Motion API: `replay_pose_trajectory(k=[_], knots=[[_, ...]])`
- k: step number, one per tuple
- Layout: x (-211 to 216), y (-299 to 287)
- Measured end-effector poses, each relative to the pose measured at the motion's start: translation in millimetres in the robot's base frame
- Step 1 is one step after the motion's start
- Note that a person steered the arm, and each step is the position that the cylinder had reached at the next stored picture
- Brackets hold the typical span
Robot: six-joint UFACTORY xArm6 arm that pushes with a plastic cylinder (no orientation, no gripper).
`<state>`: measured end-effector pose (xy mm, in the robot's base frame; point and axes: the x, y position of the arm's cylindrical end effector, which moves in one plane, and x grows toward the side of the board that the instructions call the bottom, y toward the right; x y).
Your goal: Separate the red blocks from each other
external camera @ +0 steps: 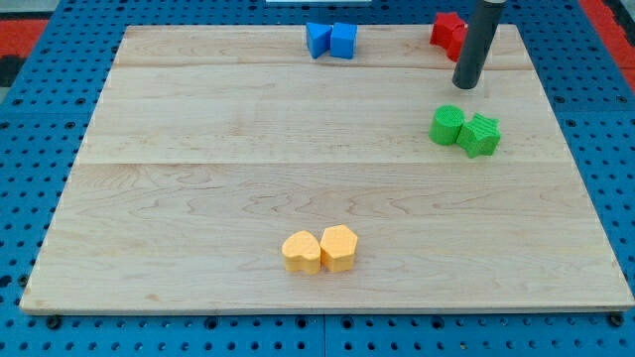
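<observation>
Wooden board (198, 149), red blocks (446, 32), blue blocks (331, 40), green blocks (464, 130), yellow blocks (319, 249)

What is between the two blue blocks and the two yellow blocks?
Nothing: the camera view shows only bare wooden board between the two blue blocks and the two yellow blocks.

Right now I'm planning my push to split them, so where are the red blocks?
The red blocks sit together at the view's top right of the board, above the green blocks, partly hidden behind my rod; my tip rests just below them.
</observation>
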<state>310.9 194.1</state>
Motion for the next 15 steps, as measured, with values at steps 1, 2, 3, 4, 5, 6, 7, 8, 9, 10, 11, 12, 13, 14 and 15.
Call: replay_pose_trajectory(k=[1,2,3,4,5,6,7,8,9,10,11,12,13,14,15], knots=[[-3.2,33.4],[-26.1,59.8],[-62.0,71.2],[-80.1,67.8],[-80.1,41.5],[-80.1,31.0],[-80.1,22.0],[-73.5,14.3],[-64.4,13.3],[-88.7,26.5],[-109.2,45.6],[-119.6,48.5],[-119.9,68.1],[-119.1,63.9],[-119.3,53.8]])
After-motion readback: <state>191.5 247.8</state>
